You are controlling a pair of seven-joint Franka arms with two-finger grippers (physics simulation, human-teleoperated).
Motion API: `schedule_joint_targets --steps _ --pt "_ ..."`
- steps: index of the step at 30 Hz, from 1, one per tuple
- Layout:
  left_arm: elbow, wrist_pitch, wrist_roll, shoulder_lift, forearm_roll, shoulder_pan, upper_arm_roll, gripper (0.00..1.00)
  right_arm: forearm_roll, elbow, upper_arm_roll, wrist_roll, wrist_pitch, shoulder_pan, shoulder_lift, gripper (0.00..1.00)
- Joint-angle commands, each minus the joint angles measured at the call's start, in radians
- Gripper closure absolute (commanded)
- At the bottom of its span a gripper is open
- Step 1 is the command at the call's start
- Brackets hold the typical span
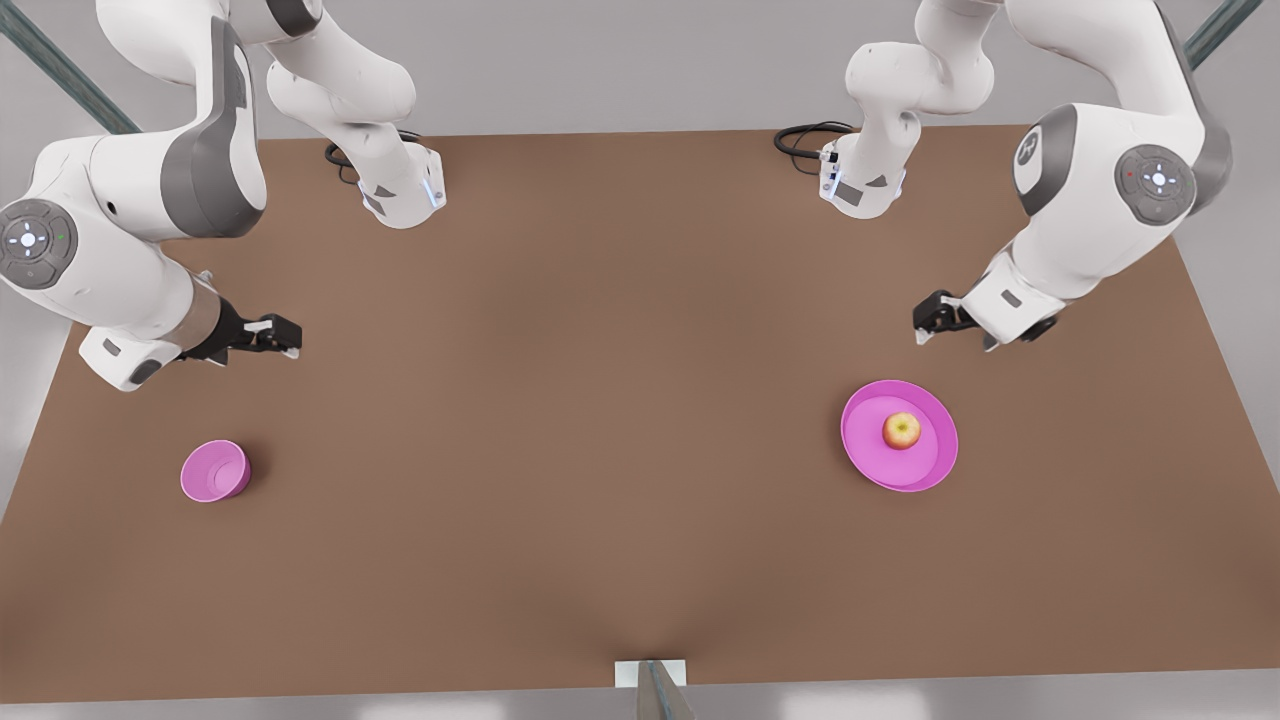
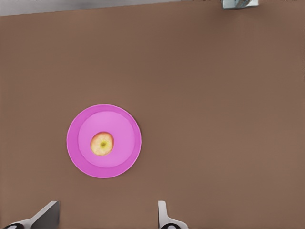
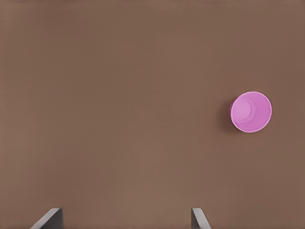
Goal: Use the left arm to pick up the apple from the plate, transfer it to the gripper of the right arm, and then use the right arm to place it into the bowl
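The apple (image 1: 901, 431) sits a little off centre on the plate (image 1: 868, 452), clear of the rim, with its stem hollow facing up in the left wrist view (image 2: 102, 143). The plate (image 2: 78, 162) lies flat on the brown worktop (image 1: 600, 400), toward the front view's right.

The left tool (image 1: 932, 322) hangs above the worktop just beyond the plate's far edge, on the side toward the arm bases, so the apple lies forward of it and below, not yet between the fingers. Its two fingertips (image 2: 162, 212) stand well apart in its own wrist view, with nothing between them: the tool is wide and empty. An apple being round, it offers no long axis to line up with; what counts, as I judge it, is bringing the tool over the fruit and then down.

The right tool (image 1: 275, 333) waits on the front view's left, well apart from the plate. Its fingers (image 3: 198, 218) also look spread and empty, though only the tips show. The bowl (image 1: 214, 471) stands on the worktop near it, toward the front edge, upright and with nothing in it (image 3: 251, 112).

The left arm is plainly the nearer to the apple; the pick has not begun.
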Motion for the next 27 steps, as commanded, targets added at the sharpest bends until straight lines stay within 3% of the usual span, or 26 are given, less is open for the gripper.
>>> schedule_joint_targets --steps 1,3,6,9,14,27 --pt "0.001 0.041 0.074 0.001 0.006 0.005 0.000 0.00 -0.001 0.000 0.000 -0.004 0.009 0.000 -0.001 0.00" --pt "-0.038 0.140 0.069 0.025 0.002 0.008 0.000 0.00 0.000 0.000 0.000 -0.009 0.009 0.000 0.000 0.00" --pt "-0.256 0.464 0.068 0.074 0.000 0.037 0.005 0.00 0.000 0.000 0.000 -0.010 0.009 0.000 0.000 0.00" --pt "-0.326 0.607 0.069 0.119 -0.005 0.060 0.006 0.00 0.000 0.000 0.000 -0.009 0.011 0.000 0.002 0.00" --pt "-0.432 0.720 0.074 0.165 -0.005 0.066 0.042 0.00 0.002 -0.001 0.003 0.001 0.052 -0.015 0.026 0.00" --pt "-0.480 0.786 0.072 0.350 -0.021 0.083 0.042 0.00 0.002 0.000 0.003 -0.009 0.074 -0.018 0.031 0.00"
